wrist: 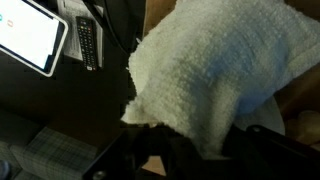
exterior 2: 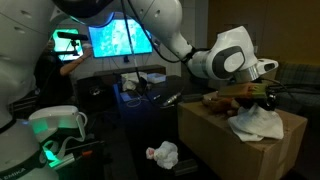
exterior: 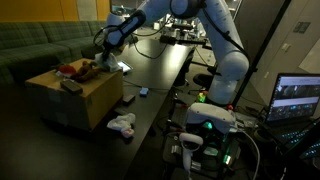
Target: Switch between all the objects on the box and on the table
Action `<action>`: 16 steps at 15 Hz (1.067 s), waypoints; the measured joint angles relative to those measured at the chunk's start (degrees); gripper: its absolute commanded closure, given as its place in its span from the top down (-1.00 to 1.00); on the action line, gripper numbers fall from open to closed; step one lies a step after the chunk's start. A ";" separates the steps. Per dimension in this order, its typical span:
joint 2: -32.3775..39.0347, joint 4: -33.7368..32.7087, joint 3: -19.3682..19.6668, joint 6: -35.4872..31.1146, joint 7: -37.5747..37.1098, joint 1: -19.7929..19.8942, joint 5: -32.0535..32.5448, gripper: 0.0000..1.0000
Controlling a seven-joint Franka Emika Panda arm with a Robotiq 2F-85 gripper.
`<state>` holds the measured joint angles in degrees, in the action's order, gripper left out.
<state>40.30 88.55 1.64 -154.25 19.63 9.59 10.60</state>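
My gripper [wrist: 195, 150] is shut on a white cloth rag [wrist: 215, 70], which fills most of the wrist view and bunches between the dark fingers. In both exterior views the gripper [exterior: 104, 56] [exterior 2: 263, 96] hangs over the tan box [exterior: 78, 100] [exterior 2: 235, 150], and the rag [exterior 2: 258, 122] droops onto the box top. A red soft thing [exterior: 68, 70] and a black block [exterior: 71, 87] also lie on the box, with a brown thing [exterior 2: 214, 99] at its far edge. On the black table [exterior: 160, 80], a second white rag [exterior: 122, 125] [exterior 2: 163, 154] and a tiny blue piece [exterior: 143, 92] rest near the box.
A tablet [wrist: 25, 35] and a remote [wrist: 87, 42] lie on the table below the gripper. A green sofa [exterior: 35, 45] stands behind the box. Cables and gear crowd the table's far end, and lit screens [exterior 2: 120, 40] [exterior: 298, 98] stand nearby.
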 measured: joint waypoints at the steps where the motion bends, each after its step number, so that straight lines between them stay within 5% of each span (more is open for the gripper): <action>1: 1.24 -1.63 -0.15 0.70 0.00 -0.16 0.00 -0.13; 3: 3.56 -4.78 -0.14 2.54 -0.07 -0.63 0.00 -0.01; 10: 5.60 -9.87 -0.59 9.41 0.87 -0.18 -0.50 0.99; 16: -1.71 -4.64 -4.41 11.51 9.50 5.27 -5.15 1.00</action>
<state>38.58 83.91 -2.77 -142.73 29.13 14.86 5.45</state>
